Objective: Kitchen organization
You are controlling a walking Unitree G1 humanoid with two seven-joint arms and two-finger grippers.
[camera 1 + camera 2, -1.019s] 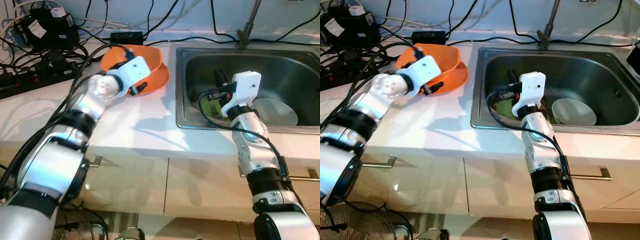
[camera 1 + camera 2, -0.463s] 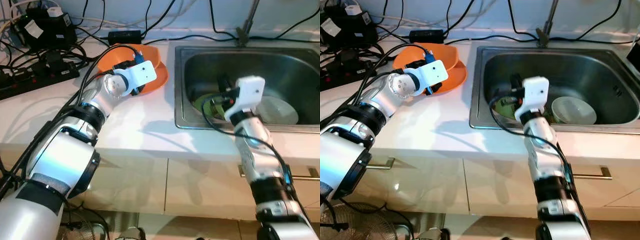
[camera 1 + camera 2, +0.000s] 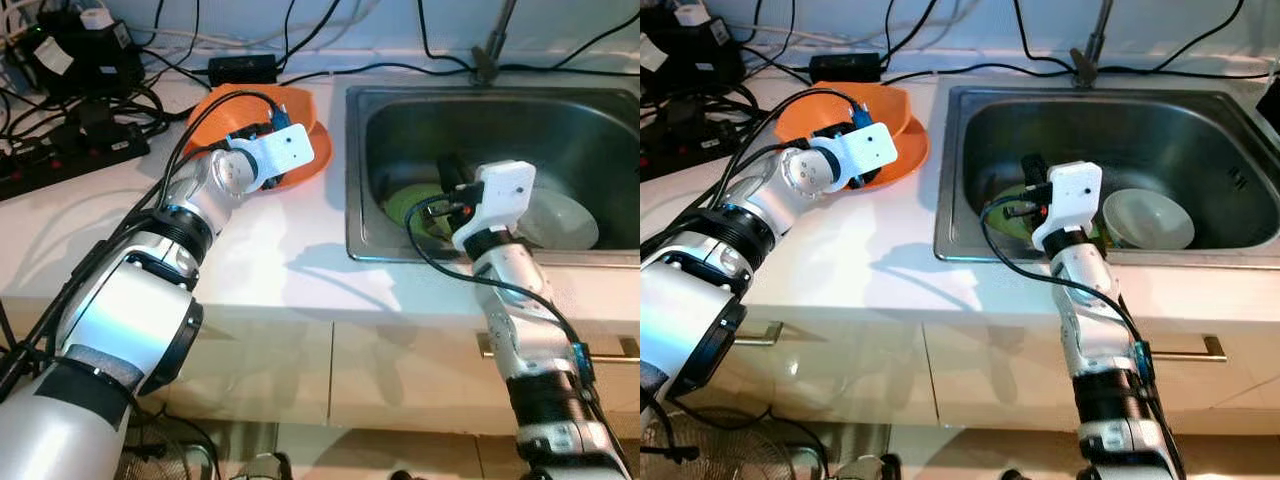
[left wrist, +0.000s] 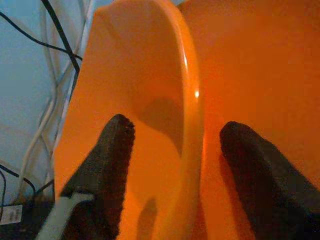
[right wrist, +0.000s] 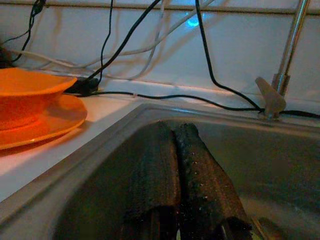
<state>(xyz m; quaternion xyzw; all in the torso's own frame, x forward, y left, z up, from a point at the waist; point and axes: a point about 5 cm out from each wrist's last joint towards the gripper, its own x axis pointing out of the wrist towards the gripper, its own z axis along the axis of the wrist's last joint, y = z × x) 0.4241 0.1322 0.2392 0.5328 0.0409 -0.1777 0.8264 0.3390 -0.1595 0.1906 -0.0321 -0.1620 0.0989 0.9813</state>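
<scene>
An orange bowl (image 3: 240, 102) sits on an orange plate (image 3: 318, 152) on the white counter, left of the sink. My left gripper (image 4: 175, 135) is open at the bowl, one finger (image 4: 112, 150) inside it and the other finger (image 4: 250, 160) outside over the plate (image 4: 260, 60). The bowl's rim (image 4: 189, 75) runs between them. My right gripper (image 5: 177, 135) is shut on nothing, at about rim height over the steel sink (image 3: 352, 150), above a green plate (image 3: 405, 205). A white bowl (image 3: 562, 220) lies in the sink to its right.
Black cables, a power strip (image 3: 60, 165) and an adapter (image 3: 245, 68) crowd the counter's back left. The faucet (image 3: 490, 50) rises behind the sink. Bare white counter lies in front of the orange plate. Cabinet fronts with a handle (image 3: 1180, 348) are below.
My left wrist has turned and moved in so that its fingers straddle the bowl's rim. My right gripper has shifted slightly right over the sink. The camera has moved a little.
</scene>
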